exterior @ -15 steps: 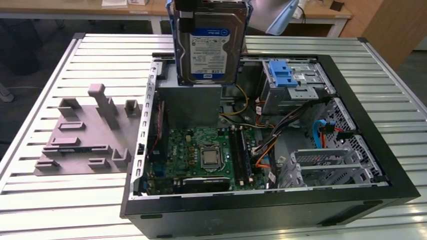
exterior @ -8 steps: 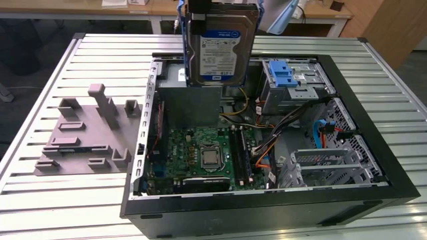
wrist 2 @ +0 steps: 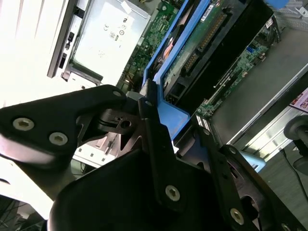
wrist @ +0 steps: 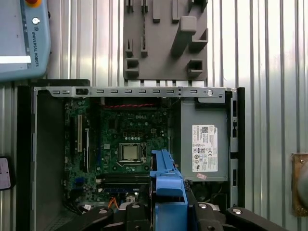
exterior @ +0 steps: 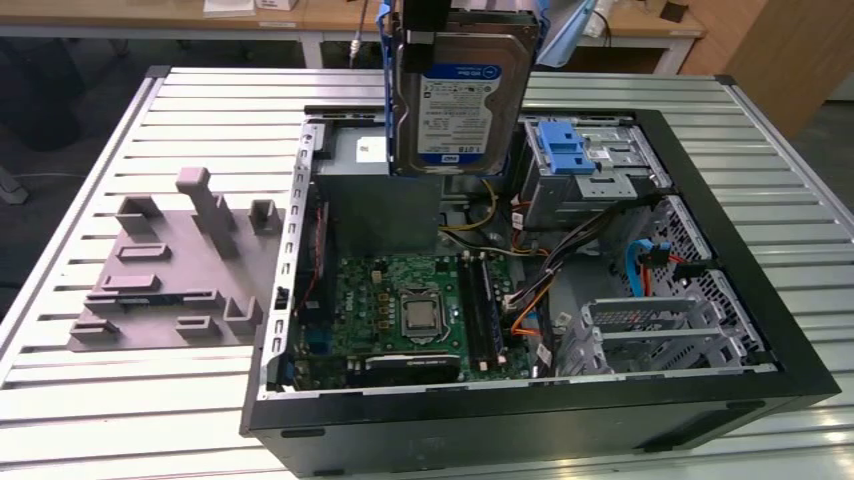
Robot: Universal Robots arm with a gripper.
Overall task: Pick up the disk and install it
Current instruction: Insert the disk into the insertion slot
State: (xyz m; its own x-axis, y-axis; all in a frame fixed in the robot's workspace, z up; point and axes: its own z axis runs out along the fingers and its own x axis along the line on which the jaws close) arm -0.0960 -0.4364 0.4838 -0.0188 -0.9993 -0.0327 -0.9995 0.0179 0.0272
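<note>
Grasping the disk (exterior: 461,100) with the end effector (exterior: 427,42), clenched on the blue carrier (wrist 2: 169,114) that frames it; black fingers (wrist 2: 155,140) pressed against the carrier's edge in the second wrist view. Holding it upright, raised above the open computer case (exterior: 534,425), label side toward the exterior view. Directly over the grey metal box (exterior: 380,195) with the white sticker and the far end of the motherboard (exterior: 387,300). In the first wrist view, carrier end (wrist: 167,183) between the processor socket (wrist: 131,152) and that grey box (wrist: 204,144). Toward the exterior view's right, inside the case, a drive cage (exterior: 607,175) with a blue latch (exterior: 571,148), and loose cables (exterior: 587,240) below it. Outside the case on the slatted table (exterior: 80,400), toward the exterior view's left, a grey fixture block (exterior: 174,270).
</note>
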